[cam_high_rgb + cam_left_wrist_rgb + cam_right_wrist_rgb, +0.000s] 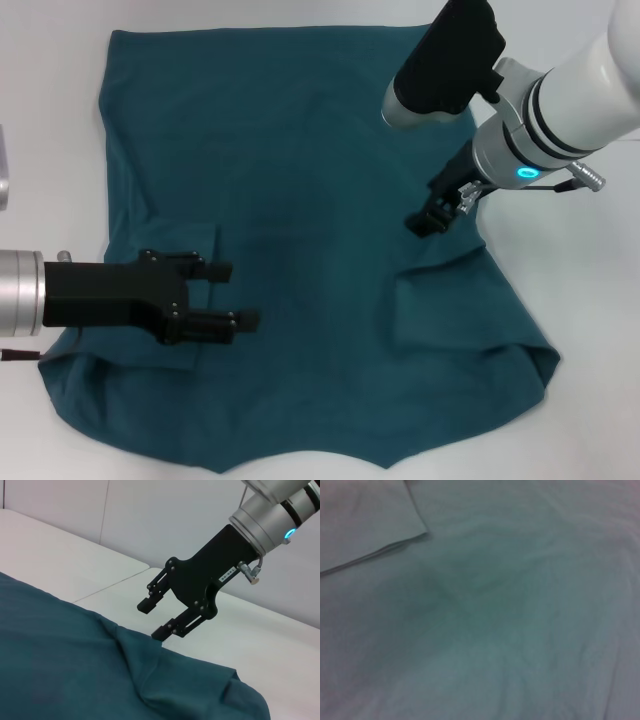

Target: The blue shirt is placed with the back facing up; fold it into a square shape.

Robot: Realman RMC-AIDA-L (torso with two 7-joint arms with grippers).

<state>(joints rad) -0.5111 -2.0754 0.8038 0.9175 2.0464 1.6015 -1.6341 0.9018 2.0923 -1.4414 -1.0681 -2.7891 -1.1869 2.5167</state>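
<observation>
- The blue shirt (300, 200) lies spread flat on the white table (580, 300), filling most of the head view. Both sleeves look already tucked inward, making flaps at about 8 o'clock and 4 o'clock.
- Its long axis runs 12 to 6. The straight edge sits at 12; the scooped edge at 6 I'd guess is the collar end.
- Left gripper (235, 295) hovers over the left flap, jaws open, holding nothing.
- Right gripper (157, 619) hangs just above the cloth near 2 o'clock, jaws apart and empty too.
- Looks like the sleeve-fold stage is done. Next move probably needs both grippers pinching one end and carrying it lengthwise over the other.
</observation>
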